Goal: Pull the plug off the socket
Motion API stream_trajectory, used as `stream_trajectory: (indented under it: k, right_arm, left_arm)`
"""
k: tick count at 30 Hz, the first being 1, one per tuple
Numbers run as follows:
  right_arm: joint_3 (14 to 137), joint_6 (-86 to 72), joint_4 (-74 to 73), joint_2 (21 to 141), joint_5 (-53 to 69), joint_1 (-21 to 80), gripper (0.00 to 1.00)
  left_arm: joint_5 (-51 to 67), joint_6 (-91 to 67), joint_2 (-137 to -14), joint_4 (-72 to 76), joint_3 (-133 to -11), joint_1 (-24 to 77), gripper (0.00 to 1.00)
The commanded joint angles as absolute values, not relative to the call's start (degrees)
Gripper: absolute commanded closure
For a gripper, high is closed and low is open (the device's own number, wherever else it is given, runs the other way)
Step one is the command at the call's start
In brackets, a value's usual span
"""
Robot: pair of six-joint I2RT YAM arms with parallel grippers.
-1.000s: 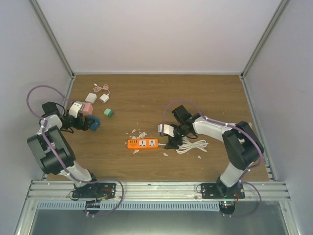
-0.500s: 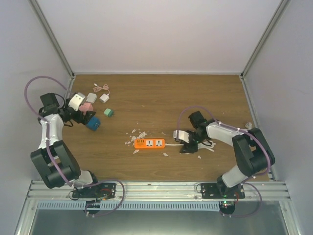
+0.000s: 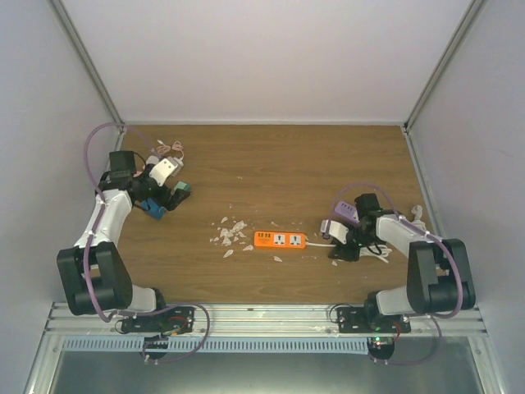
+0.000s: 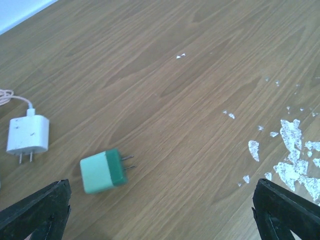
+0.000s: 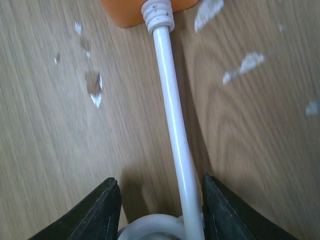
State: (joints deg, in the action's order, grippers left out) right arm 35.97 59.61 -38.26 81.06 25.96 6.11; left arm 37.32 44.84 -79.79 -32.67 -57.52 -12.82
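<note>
Socket strip: the orange socket strip point(image 3: 280, 240) lies flat on the table point(image 3: 271, 156), near the middle; seen from the top its holes look empty; no plug sits in it
Plug: the green plug point(image 4: 102, 171) lies on its side on the wood, far over on the left; it is well apart from the strip; its two pins stick out into the air
Left gripper: the left gripper point(image 4: 160, 197) hangs over the green plug; its fingers are spread wide and hold nothing
Right gripper: the right gripper point(image 5: 160, 185) sits low by the strip's right end; the white cord point(image 5: 172, 115) runs between its fingers; I see a gap on one side, so I cannot tell if it squeezes the cord
Other things: a white charger point(image 4: 28, 135) lies near the green plug; white flakes point(image 4: 295, 150) lie on the wood near the strip
Done: I think the pull is done; the plug looks free of the socket
Left to do: very little, I think; maybe only dragging the strip further to the right, as the right arm is doing now, and moving the arms away
</note>
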Motion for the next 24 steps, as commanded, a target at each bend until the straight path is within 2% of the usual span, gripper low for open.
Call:
stream_trajectory:
  k: [1,9,15,16,19,24]
  right_arm:
    - [33.4,65.0,-43.1,78.9,22.3,1.1,0.54]
    - [32.6,69.5,-44.5,76.9,22.1,-8.1,0.53]
    - [36.4,69.6,-47.7,75.9,24.3,-9.9,0.51]
    - [37.5,69.4,-48.6,75.9,25.2,-9.9,0.49]
    - [41.1,68.9,-51.3,76.8,26.9,-9.9,0.33]
    - [46.7,68.5,-54.9,77.2,30.2,-9.8,0.25]
  left_arm:
    - [35.6,41.7,-80.2,-30.4,-58.8,-9.9,0.01]
    - [30.8,40.2,-81.2,-31.5,-58.3,-3.0,0.01]
    - [25.1,38.8,-81.5,-30.9,-56.7,2.5,0.01]
    - [24.0,38.8,-81.4,-31.0,-56.7,3.3,0.01]
    - [24.6,38.4,-81.0,-31.9,-57.8,3.7,0.01]
    - [27.4,37.8,-80.3,-33.8,-61.0,3.7,0.01]
